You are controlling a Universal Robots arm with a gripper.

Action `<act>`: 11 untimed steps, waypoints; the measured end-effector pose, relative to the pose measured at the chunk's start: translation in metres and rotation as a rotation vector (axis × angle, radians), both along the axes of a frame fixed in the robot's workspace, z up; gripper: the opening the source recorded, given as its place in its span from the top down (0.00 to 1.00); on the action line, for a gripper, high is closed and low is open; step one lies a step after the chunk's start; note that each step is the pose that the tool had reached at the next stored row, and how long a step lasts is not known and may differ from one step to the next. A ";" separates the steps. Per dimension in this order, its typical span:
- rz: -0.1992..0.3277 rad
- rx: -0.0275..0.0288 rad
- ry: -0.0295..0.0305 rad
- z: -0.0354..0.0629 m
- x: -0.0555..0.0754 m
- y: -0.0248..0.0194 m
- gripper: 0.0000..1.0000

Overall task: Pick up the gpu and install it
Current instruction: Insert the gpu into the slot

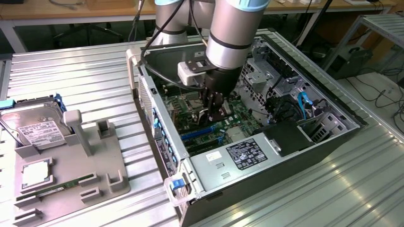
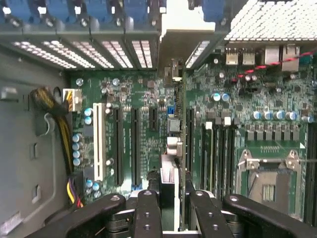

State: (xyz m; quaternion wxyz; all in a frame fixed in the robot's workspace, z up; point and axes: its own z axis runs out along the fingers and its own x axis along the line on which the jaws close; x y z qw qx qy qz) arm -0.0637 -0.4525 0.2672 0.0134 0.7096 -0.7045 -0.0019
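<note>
Arm: reaches down from the far side into the open computer case (image 1: 208, 189), which lies on its side on the ribbed metal table (image 1: 75, 71).
Gripper (image 1: 213, 109): inside the case, low over the motherboard (image 1: 235, 124); in the wrist view its black fingers (image 2: 147, 218) frame the card from both sides.
Jaws: closed on the gpu, one finger on each face of the card.
Gpu (image 2: 179, 99): held on edge, seen almost edge-on in the wrist view as a thin dark-green strip running away from the fingers toward the rear slot openings; its pale metal bracket (image 2: 178, 29) is at the far end, against the case's back wall.
Gpu in the exterior view: mostly hidden behind the gripper and the arm's wrist; it cannot be picked out with certainty there.
Seating: whether the card's lower edge is in a slot or just above the board cannot be told; the contact line is hidden by the card itself.
Expansion slots (image 2: 118, 144): black and one white (image 2: 99, 141), beside the card, unoccupied.
Cpu socket (image 2: 270, 181): partly hidden by the gripper in the wrist view.
Part tray (image 1: 69, 161): on the exterior view's left, well apart from the case; holds a hard drive (image 1: 35, 125) and a memory stick (image 1: 57, 187), the tray's near corner cut off.
</note>
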 end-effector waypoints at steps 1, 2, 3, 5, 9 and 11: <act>0.000 0.0001 0.0000 -0.0019 0.000 0.0000 0.73; 0.000 0.0000 0.0000 -0.0038 0.000 -0.0001 0.73; 0.000 -0.0003 0.0002 -0.0061 0.000 -0.0013 0.73; 0.000 0.0002 0.0000 -0.0077 -0.001 -0.0025 0.73; 0.000 0.0003 0.0000 -0.0117 -0.005 -0.0025 0.73; 0.000 0.0000 0.0001 -0.0121 -0.007 -0.0026 0.73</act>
